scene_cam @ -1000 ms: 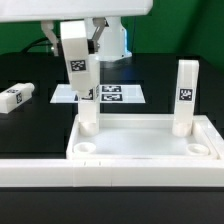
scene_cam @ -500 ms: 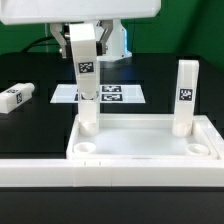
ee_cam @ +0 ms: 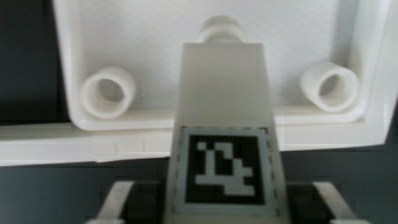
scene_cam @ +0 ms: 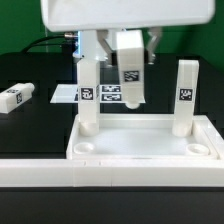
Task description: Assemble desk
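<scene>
On a black table [scene_cam: 40,125] the desk's white tray [scene_cam: 140,150] was set. In its far corners a left leg [scene_cam: 88,100] and a right leg [scene_cam: 186,95] were stood upright, named by their sides in the exterior view. A third leg [scene_cam: 131,75] was held above the tray between them, clamped at its upper end by the closed gripper [scene_cam: 128,45]. In the wrist view its peg [ee_cam: 217,25] was seen between two empty sockets [ee_cam: 111,92] and lined up with neither. A fourth leg [scene_cam: 17,97] was left lying well apart. If lowered off-centre, the peg could be jammed on a socket rim. A standing leg could be knocked by a sideways swing.
</scene>
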`<control>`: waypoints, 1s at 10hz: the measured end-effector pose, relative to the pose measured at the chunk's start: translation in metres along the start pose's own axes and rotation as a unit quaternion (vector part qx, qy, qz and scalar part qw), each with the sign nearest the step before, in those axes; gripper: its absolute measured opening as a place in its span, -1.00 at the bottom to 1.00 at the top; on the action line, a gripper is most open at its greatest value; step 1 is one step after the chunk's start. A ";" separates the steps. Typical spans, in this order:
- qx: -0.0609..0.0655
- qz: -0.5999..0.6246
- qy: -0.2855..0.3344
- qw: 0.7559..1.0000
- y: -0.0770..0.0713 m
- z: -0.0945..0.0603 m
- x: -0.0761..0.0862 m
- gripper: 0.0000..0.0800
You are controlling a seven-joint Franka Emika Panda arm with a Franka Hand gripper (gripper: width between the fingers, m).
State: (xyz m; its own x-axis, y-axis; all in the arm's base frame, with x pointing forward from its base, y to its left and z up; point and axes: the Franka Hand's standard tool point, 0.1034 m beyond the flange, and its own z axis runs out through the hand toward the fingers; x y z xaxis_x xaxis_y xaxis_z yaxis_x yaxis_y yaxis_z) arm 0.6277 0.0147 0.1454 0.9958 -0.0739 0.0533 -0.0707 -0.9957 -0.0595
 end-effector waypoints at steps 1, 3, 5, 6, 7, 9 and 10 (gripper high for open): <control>-0.002 -0.003 0.010 1.000 0.003 0.000 0.001 -0.26; -0.005 -0.003 0.033 0.999 0.004 0.001 0.006 -0.26; -0.009 0.002 0.110 0.994 -0.005 -0.001 0.010 -0.26; -0.006 0.006 0.123 0.992 -0.017 0.001 0.009 -0.26; -0.003 0.010 0.126 0.992 -0.031 0.003 0.012 -0.26; -0.008 -0.014 0.119 0.993 -0.043 0.001 0.018 -0.26; -0.008 -0.012 0.120 0.993 -0.042 0.002 0.017 -0.26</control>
State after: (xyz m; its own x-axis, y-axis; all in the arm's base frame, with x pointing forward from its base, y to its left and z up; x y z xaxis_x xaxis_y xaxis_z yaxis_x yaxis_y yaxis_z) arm 0.6481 0.0551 0.1470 0.9552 -0.0590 0.2899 -0.0498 -0.9980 -0.0389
